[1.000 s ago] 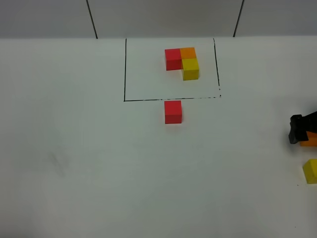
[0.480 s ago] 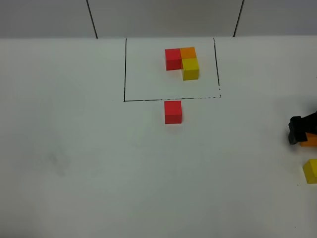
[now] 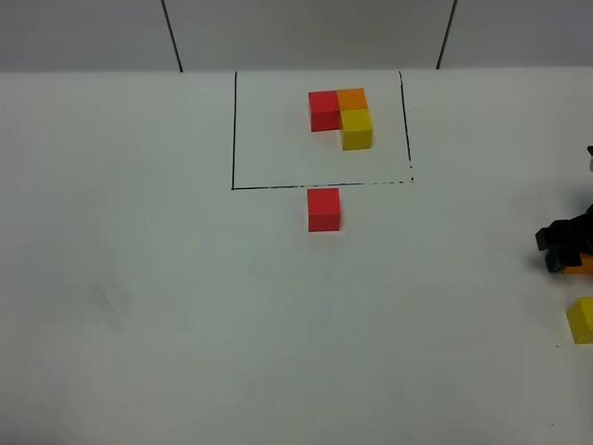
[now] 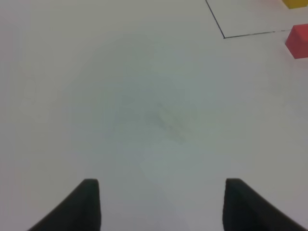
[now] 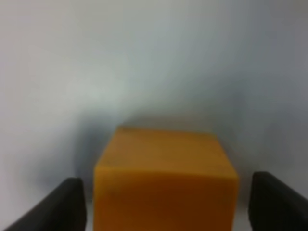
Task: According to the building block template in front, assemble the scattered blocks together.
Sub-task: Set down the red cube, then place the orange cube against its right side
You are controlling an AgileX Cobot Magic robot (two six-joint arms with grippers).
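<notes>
Building block template (image 3: 341, 118) sits inside its black frame (image 3: 233, 130); right gripper (image 5: 168, 207) straddles the orange cube (image 5: 166, 180), well off to the template's right, fingers apart, a gap on each side. Best to centre, then squeeze squarely on the flat faces. Left gripper (image 4: 161, 204) is empty, fingers apart. Yellow cube (image 3: 581, 320) waits in front of the orange, red cube (image 3: 323, 209) just in front of the template. No writing anywhere

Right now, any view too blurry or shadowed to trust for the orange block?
Right wrist: orange block soft and out of focus, edges smeared, dark shadow around it, jaws blurred. Exterior high: sharp, evenly lit, but the block is mostly hidden at the right edge under the right gripper. Left wrist: no glare, block not in frame.
</notes>
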